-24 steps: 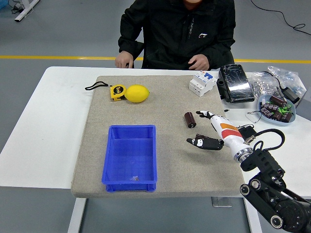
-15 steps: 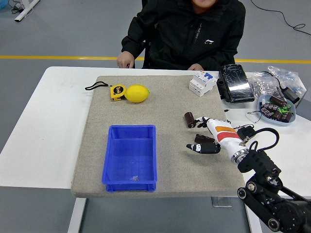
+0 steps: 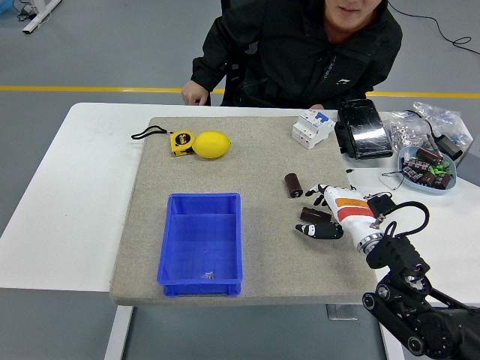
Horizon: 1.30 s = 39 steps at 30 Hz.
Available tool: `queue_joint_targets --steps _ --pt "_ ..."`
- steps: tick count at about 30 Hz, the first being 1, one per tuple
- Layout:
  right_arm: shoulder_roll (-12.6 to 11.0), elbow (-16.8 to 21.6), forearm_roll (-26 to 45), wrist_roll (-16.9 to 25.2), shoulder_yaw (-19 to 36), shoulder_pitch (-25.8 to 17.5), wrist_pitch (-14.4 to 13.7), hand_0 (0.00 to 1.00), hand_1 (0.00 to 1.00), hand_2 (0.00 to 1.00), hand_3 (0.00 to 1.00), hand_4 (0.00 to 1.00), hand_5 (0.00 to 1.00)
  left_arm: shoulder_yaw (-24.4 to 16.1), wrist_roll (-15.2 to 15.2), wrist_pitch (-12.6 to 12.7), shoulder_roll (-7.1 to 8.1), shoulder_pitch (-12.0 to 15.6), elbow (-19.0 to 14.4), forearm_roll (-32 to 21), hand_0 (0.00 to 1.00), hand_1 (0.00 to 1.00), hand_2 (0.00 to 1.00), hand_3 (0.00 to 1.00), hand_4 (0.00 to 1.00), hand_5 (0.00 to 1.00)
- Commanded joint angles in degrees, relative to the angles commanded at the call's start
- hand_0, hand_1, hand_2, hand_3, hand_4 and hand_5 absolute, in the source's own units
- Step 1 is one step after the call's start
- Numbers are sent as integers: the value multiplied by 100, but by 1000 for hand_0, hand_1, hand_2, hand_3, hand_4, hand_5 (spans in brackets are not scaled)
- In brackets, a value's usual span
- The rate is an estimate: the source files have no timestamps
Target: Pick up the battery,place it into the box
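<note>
The right arm (image 3: pixel 409 296) comes up from the lower right corner, black and jointed, ending in a white-and-orange right hand (image 3: pixel 334 212) that reaches left over the mat. Its fingers (image 3: pixel 315 215) are spread loosely, dark tips pointing left, and a short dark cylinder lies between them and the thumb. The battery (image 3: pixel 293 184), another short dark cylinder, lies on its side just beyond and left of the fingertips, near them but apart.

A grey felt mat (image 3: pixel 262 247) covers most of the white table (image 3: pixel 67 210). Near the mat's front edge sits the blue box (image 3: pixel 201 244), open-topped, with only a small speck of something on its floor near the front wall; what it is cannot be told. Well beyond it, at the mat's far left, a lemon (image 3: pixel 211 145) touches a yellow tape measure (image 3: pixel 181 142) with a black strap trailing left. At the far right of the mat stands a white breaker (image 3: pixel 312 128), and just beside it on the bare table a black device (image 3: pixel 363 130) with a glossy face. Farther right, a clear bowl (image 3: pixel 427 169) holds dark cylinders like the battery, with clear bags (image 3: pixel 431 124) behind it.

A person in a black jacket (image 3: pixel 300 52) sits at the far side, one hand (image 3: pixel 194 94) resting at the table's edge. Behind is grey floor with a yellow line (image 3: pixel 90 88).
</note>
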Motion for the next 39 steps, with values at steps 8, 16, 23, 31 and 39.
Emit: queue_joint_targets --steps 8,16,23,31,39 --pt "50 -182 -23 -5 -152 42 -237 381 439 444 530 998 326 -54 28 -12 -6 27 -6 105 720 688 668 585 632 545" --pt "47 -330 -45 -29 -229 138 -437 257 319 377 434 853 250 -23 13 -13 -11 3 -3 69 721 689 668 586 633 546" --pt "49 -446 -22 -17 -270 173 -450 238 312 373 432 843 256 7 -4 -5 -28 -23 3 16 720 690 668 585 633 545" --pt "53 -520 35 42 -299 164 -501 219 306 373 432 822 252 -5 -1 -8 -38 -14 4 34 720 689 668 585 633 544" --pt "50 -492 101 97 -295 161 -580 203 299 369 429 814 252 8 -7 -9 -38 -15 6 16 720 690 668 585 633 546"
